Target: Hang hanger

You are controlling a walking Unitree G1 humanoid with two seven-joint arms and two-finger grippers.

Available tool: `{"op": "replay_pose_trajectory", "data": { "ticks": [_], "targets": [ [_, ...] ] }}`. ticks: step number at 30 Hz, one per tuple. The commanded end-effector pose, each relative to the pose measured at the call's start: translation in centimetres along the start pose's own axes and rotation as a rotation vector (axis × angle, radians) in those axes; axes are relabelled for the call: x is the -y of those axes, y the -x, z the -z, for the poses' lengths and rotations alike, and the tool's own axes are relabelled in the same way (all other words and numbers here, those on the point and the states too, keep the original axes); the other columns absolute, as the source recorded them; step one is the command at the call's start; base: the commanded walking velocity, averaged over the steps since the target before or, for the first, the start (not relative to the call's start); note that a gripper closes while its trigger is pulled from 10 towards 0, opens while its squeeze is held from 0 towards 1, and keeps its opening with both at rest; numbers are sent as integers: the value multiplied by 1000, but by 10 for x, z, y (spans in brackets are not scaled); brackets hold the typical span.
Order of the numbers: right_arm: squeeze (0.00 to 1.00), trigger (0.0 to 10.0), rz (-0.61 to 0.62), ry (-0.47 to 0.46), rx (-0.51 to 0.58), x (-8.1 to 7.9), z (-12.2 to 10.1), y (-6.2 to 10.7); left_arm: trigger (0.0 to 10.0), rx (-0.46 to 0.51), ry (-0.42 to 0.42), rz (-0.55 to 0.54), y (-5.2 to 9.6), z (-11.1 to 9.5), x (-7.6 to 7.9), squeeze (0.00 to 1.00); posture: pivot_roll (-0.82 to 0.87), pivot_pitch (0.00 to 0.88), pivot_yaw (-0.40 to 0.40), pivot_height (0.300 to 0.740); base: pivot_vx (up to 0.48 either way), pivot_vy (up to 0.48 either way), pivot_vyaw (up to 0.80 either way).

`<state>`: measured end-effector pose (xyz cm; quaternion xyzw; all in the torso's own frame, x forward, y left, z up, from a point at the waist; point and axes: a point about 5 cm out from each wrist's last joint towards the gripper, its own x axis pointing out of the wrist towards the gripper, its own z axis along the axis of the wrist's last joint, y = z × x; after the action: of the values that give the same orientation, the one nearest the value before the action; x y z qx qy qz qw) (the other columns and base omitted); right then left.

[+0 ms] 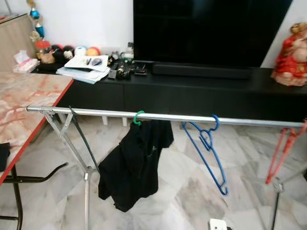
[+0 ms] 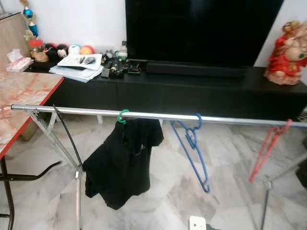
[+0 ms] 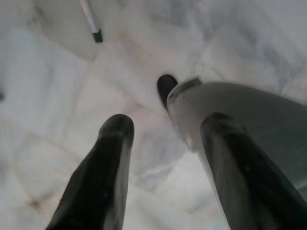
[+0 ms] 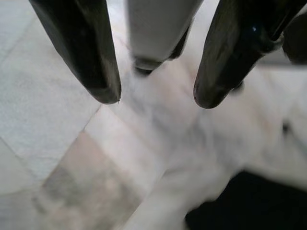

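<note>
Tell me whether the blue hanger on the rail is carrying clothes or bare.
Bare. The blue hanger hooks over the metal rail and hangs tilted with nothing on it; the black shirt hangs beside it from a green hook.

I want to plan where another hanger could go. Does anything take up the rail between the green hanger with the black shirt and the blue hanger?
Nothing visible does: the rail is bare between the green hanger, carrying the black shirt, and the blue hanger.

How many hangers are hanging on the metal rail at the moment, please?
3: a green hanger carrying a black garment left of the middle of the rail, a bare blue hanger right of centre, and a red hanger at the far right, partly cut off.
</note>
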<state>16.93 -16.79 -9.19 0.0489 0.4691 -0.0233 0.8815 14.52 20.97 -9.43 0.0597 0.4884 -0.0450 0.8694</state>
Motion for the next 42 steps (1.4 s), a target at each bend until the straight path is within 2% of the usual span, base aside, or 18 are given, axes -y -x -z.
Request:
{"op": "replay_pose_trajectory", "data": {
  "ticks": [1, 14, 28, 35, 42],
  "targets": [
    [0, 10000, 3, 11, 32, 2, -11, -1, 10000, -63, 0, 38, 2, 18, 11, 0, 105, 16, -32, 740, -292, 0, 0],
    [0, 10000, 5, 6, 29, 1, -11, -2, 10000, -60, -1, 29, 2, 18, 11, 0, 105, 25, -31, 740, -63, 0, 0],
    [0, 10000, -2, 22, 8, 0, -8, -2, 10000, -57, 6, 28, 2, 17, 11, 0, 107, 32, -33, 740, 0, 0, -775],
    [0, 10000, -2, 22, 4, 0, -8, -2, 10000, -49, -40, 33, 2, 15, 10, 0, 107, 33, -31, 740, 0, -173, -769],
    [0, 10000, -2, 22, -1, 0, -6, -1, 10000, -52, -15, 27, 2, 16, 10, 0, 108, 33, -29, 740, 0, -137, -769]
  ]
}}
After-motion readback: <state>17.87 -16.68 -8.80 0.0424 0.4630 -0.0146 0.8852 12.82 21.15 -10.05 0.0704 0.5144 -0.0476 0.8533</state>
